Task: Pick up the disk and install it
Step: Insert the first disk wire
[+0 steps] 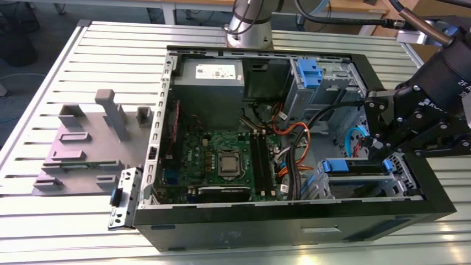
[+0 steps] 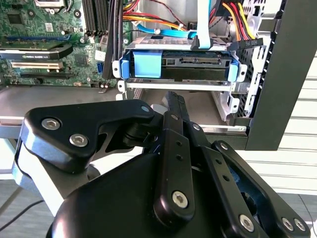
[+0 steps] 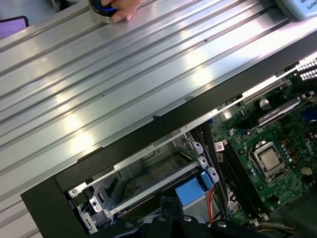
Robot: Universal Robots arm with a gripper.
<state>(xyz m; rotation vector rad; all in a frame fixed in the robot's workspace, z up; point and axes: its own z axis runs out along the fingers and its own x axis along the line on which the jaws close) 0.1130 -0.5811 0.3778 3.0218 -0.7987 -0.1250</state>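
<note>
Table (image 1: 88, 61) of ribbed metal slats, carrying an open computer case (image 1: 294, 218) on its side. Beside the case, toward the exterior view's left, sat a grey holder (image 1: 88, 143) with upright posts. Inside the case: green circuit board (image 1: 220, 160) with a square silver chip (image 1: 229, 163) at its middle, grey power box (image 1: 213, 74) with white sticker at the far wall, orange and black cables (image 1: 290, 143) across the middle. Hung over the case's edge at the exterior view's right, black arm head with gripper (image 2: 173, 106), fingers drawn together to a narrow tip, nothing held between them. Sat seated in the lower metal bay just ahead of that tip, the disk (image 2: 198, 64), dark body in a blue frame, blue handle (image 2: 147, 64) facing the gripper, blue flat cable (image 2: 203, 25) hanging unplugged above. Apart from the gripper, not touching. Showed in the first wrist view as a blue tab (image 3: 188, 192) within the silver cage (image 3: 143, 173).
</note>
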